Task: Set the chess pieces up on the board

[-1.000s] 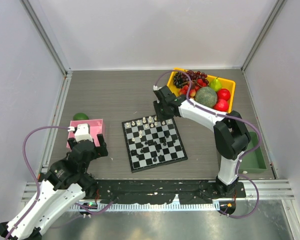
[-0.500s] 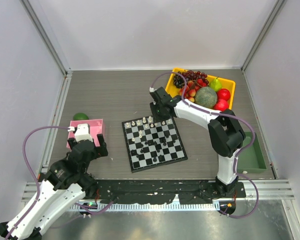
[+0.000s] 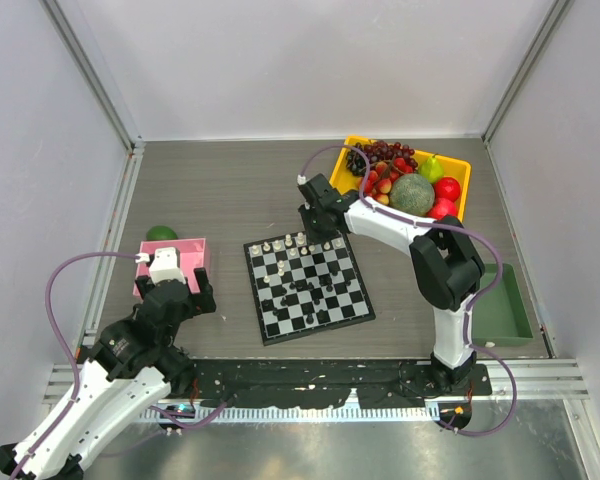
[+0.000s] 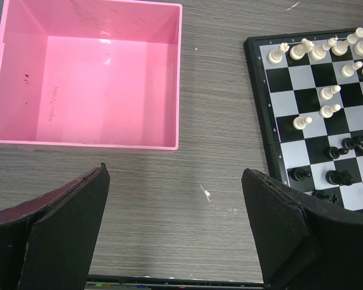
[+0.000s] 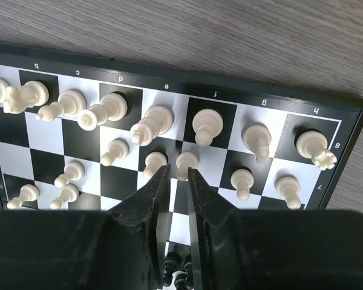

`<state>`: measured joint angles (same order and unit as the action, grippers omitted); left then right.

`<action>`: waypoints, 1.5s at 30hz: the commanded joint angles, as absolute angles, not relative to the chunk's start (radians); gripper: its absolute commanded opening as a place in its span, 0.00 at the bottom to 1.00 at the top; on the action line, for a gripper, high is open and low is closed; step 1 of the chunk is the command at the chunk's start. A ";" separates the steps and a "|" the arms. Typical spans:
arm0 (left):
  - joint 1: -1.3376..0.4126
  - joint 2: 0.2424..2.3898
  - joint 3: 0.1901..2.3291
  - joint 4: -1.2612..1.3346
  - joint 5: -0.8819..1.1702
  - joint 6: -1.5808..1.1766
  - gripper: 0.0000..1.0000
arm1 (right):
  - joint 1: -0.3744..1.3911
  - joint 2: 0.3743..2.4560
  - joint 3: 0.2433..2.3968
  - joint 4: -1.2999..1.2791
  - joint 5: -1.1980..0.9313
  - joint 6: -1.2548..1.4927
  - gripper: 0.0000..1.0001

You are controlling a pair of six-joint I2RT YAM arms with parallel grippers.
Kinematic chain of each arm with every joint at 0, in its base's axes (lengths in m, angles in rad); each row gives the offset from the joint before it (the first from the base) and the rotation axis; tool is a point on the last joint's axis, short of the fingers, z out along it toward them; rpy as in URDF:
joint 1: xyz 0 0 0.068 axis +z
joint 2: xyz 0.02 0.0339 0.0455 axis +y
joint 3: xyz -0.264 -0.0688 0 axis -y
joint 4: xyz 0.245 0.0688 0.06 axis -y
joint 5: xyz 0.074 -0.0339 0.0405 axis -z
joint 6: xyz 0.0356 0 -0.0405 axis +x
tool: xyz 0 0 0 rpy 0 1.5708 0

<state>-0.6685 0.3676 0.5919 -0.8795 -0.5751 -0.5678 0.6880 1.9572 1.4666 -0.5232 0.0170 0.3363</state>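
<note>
Over the far side of the board [image 5: 242,95], the right gripper [image 5: 176,177] has its fingers almost pressed together, right by two white pawns [image 5: 155,161]. I cannot tell if it pinches one. It seems to be lining up pawns. Next it needs a gentle, careful grab. The left gripper [image 4: 175,229] hangs spread wide.

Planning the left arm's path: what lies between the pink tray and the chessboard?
Only bare wood-grain table between the pink tray and the board, shown in the left wrist view.

Bright, even light; soft shadows; mostly sharp.
</note>
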 commanded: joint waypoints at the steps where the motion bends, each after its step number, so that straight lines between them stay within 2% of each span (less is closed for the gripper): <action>1: -0.672 0.373 0.597 -0.838 -0.589 -0.569 0.99 | 0.690 1.967 1.509 -0.512 0.035 0.339 0.22; 11: -0.672 0.374 0.597 -0.838 -0.591 -0.571 0.99 | 0.690 1.953 1.496 -0.531 0.064 0.321 0.18; 45: -0.672 0.377 0.595 -0.838 -0.589 -0.572 0.99 | 0.672 1.908 1.436 -0.535 0.075 0.308 0.18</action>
<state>-0.6685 0.3695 0.5919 -0.8799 -0.5751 -0.5682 0.6773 1.9545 1.4479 -0.5194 0.0544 0.3202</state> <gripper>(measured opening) 0.991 0.180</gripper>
